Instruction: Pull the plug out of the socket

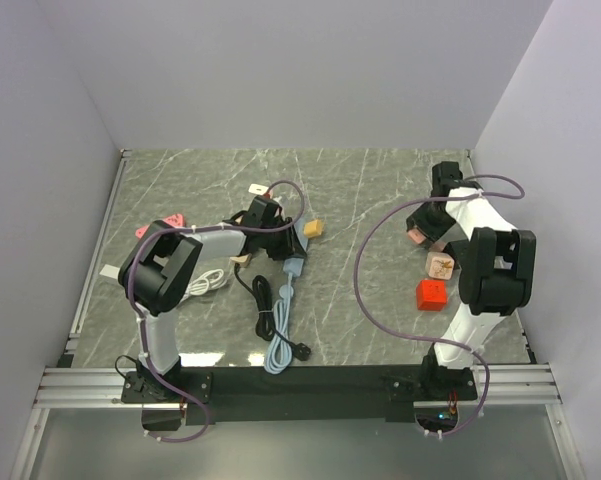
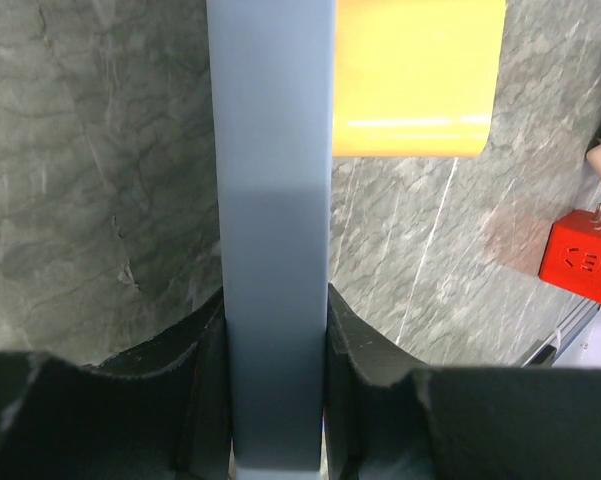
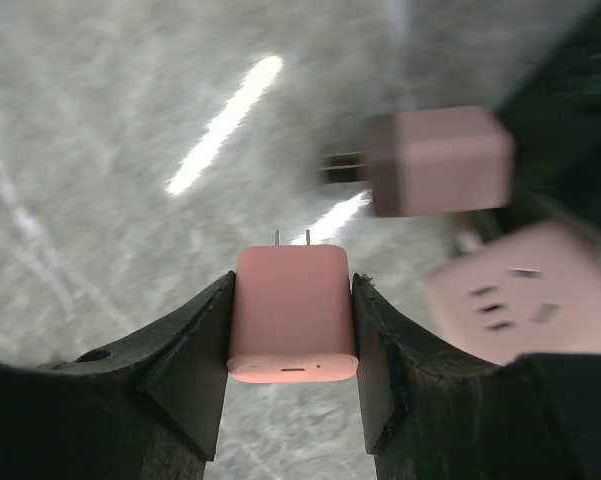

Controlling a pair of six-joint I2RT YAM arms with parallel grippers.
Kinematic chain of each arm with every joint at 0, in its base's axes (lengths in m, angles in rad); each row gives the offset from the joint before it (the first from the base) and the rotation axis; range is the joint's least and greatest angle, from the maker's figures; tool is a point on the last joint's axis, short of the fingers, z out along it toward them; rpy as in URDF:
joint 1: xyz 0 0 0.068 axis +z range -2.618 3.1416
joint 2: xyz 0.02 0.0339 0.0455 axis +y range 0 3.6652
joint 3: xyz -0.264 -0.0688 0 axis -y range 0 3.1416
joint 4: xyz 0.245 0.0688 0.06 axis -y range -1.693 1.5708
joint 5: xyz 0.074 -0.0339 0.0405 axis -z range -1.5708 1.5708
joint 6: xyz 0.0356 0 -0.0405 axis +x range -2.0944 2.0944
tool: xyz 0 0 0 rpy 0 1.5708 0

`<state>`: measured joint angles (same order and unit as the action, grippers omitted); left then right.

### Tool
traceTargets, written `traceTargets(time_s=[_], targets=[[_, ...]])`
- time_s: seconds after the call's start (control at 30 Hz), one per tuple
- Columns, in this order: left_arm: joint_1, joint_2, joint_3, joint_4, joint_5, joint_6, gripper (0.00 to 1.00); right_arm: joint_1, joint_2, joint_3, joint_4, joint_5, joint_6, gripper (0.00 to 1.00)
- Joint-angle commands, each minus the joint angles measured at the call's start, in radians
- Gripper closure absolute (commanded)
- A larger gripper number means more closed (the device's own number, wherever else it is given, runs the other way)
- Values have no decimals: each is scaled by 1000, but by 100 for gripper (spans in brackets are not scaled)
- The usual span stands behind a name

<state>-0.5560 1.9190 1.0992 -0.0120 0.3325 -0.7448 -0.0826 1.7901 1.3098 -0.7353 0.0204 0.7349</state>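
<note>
My right gripper (image 3: 292, 305) is shut on a pink charger plug (image 3: 292, 312); its two prongs point away and stand free in the air. It is at the right back of the table in the top view (image 1: 420, 228). A pink socket cube (image 3: 525, 295) lies to its right, apart from the plug, and also shows in the top view (image 1: 442, 265). A second pink plug (image 3: 440, 160) lies blurred beyond. My left gripper (image 2: 277, 330) is shut on a blue-grey power strip (image 2: 275, 200), which runs toward the near edge (image 1: 285, 300). A yellow plug block (image 2: 415, 75) sits against the strip's right side.
A red cube plug (image 1: 432, 295) lies near the right arm, also in the left wrist view (image 2: 585, 255). A black cable (image 1: 262, 295) and a white cable (image 1: 208, 285) lie by the strip. A pink piece (image 1: 170, 222) and a white-red piece (image 1: 260, 189) lie at the left.
</note>
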Motion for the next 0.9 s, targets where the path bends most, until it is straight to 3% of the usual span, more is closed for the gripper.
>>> traceTargets(time_s=[0.0,0.13,0.27,0.3,0.5,0.67,0.87], targets=[[-7,-41,-22,-26,11,36,100,-32,-23,6,-75,145,-6,55],[-15,-35,-21,-26,20,39,100,-43,-75,-14,-70,154,-9,34],[-22,-38,-6,-39,16,48,100,-40,-153,-7,-43,80,-29,24],[-24,-40,1,-46,14,51,100,-42,-162,-7,-33,47,-35,12],[-33,-48,13,-49,10,48,100,44,-190,-38,145,-373,-94,6],[-45,-48,30,-57,8,41,100,234,-71,-11,264,-520,-80,5],[-56,-66,36,-54,4,21,100,352,47,-9,413,-582,-6,5]])
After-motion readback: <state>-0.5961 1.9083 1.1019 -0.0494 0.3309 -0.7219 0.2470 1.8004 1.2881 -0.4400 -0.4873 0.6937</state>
